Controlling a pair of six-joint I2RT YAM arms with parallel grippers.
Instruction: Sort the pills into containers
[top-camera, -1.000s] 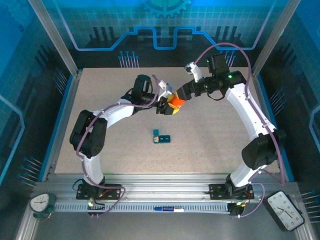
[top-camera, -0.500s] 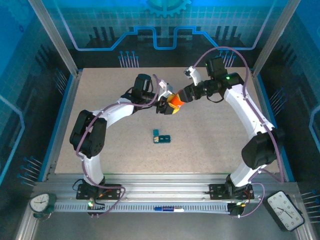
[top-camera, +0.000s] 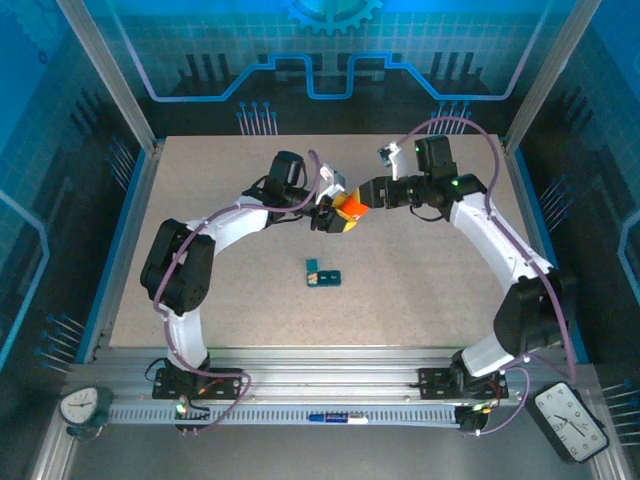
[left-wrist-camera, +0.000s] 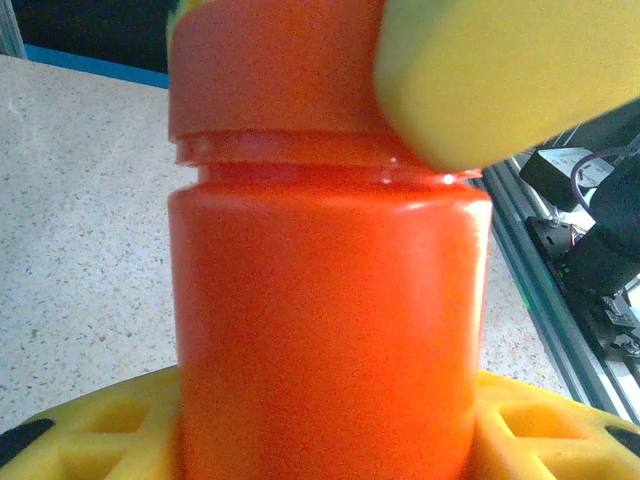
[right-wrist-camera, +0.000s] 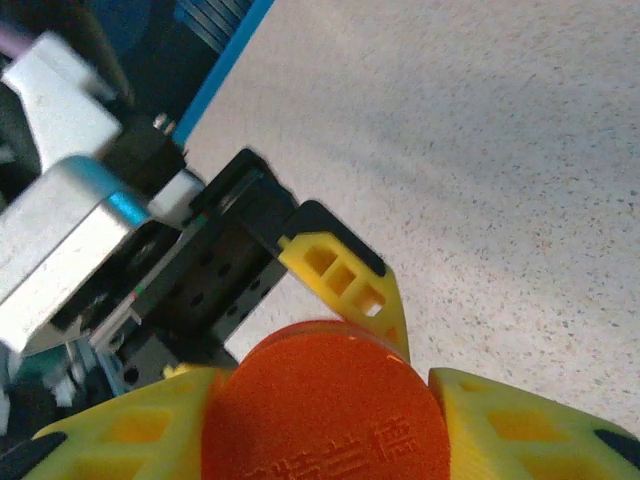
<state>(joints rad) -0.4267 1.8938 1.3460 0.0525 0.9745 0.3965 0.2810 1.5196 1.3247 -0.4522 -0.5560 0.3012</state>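
Note:
An orange pill bottle (top-camera: 349, 208) hangs above the table's middle rear, caught between both arms. My left gripper (top-camera: 335, 213) is shut on the bottle's body (left-wrist-camera: 330, 300), with yellow fingers (left-wrist-camera: 90, 425) at either side. My right gripper (top-camera: 363, 197) comes in from the right, and its yellow fingers (right-wrist-camera: 530, 430) press both sides of the orange cap (right-wrist-camera: 325, 410). One right finger (left-wrist-camera: 500, 70) overlaps the cap (left-wrist-camera: 270, 70) in the left wrist view. The containers (top-camera: 323, 273), a small dark-teal strip, lie flat on the table nearer the arms. The pills are hidden.
The speckled tabletop (top-camera: 220, 290) is bounded by a blue rim and aluminium posts (top-camera: 110, 75). The left arm's black wrist block (right-wrist-camera: 190, 280) sits close behind the cap. Two clocks (top-camera: 570, 418) stand below the front rail.
My right gripper moved down onto the bottle's cap and its fingers closed in on it. The left gripper kept the bottle in much the same place.

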